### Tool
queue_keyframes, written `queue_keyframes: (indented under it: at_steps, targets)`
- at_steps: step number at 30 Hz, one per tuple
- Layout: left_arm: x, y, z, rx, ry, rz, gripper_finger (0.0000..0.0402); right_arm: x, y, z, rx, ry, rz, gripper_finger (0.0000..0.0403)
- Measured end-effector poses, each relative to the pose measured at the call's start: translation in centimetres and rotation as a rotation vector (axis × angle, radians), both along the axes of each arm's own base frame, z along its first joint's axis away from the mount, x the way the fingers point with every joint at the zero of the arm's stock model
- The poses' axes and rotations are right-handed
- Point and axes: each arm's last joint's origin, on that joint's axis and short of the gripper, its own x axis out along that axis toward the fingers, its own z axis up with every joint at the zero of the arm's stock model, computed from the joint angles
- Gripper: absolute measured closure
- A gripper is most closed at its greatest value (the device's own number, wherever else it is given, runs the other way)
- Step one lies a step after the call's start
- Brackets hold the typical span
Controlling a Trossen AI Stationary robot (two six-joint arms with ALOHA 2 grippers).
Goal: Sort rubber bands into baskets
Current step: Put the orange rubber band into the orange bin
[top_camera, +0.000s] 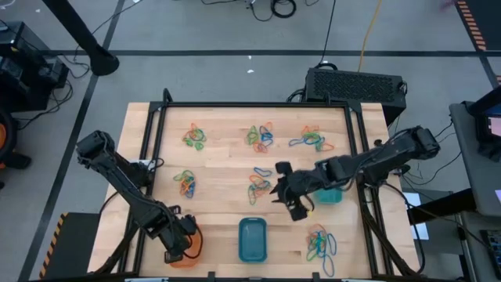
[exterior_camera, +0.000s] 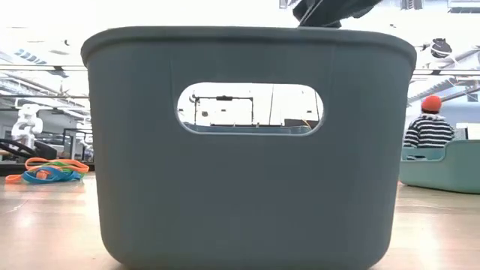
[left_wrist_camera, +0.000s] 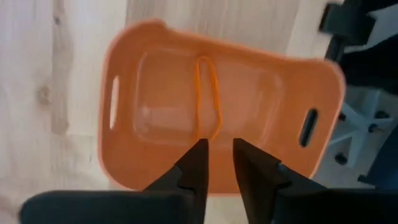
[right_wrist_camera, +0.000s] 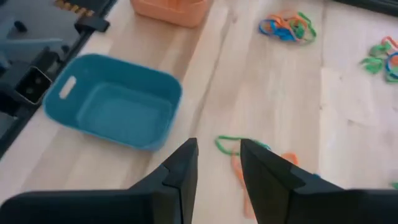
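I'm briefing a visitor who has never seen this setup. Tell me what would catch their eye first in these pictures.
The scattered clumps of orange, blue and green rubber bands on the wooden table stand out first. At its near left corner, the left gripper hangs, fingers slightly apart, above the orange basket, where one orange rubber band lies. The right gripper hovers mid-table over loose bands, with the blue basket near it.
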Motion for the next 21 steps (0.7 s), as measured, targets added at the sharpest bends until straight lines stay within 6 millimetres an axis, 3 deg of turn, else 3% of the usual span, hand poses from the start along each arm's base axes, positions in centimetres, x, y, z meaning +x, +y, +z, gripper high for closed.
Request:
queue_keyframes:
  at_steps: [5,9,12,16,19,21]
  targets:
    - [0.8,0.9,1.4,-0.032,0.036,0.035,0.0269,-0.9,-1.4,0.7,-0.016,0.025,-0.001,0.0289]
    - [1.1,3.3,4.2,0.062,-0.062,0.103,0.0248,-0.8,-1.8,1.0,-0.029,0.004,-0.006,0.0289]
    - [0.5,6.3,6.3,0.206,-0.191,0.160,0.0248,-0.4,-2.1,1.0,-0.014,-0.024,-0.031,0.0289]
    - [-1.5,11.4,8.5,0.378,-0.213,0.302,0.0247,0.3,-2.6,1.8,0.078,-0.110,-0.107,0.0289]
    - [-2.5,14.6,8.8,0.413,-0.206,0.375,0.0247,0.8,-2.8,2.5,0.149,-0.181,-0.154,0.0289]
    - [-2.9,16.4,7.9,0.377,-0.170,0.410,0.0247,1.0,-3.0,2.8,0.193,-0.216,-0.182,0.0289]
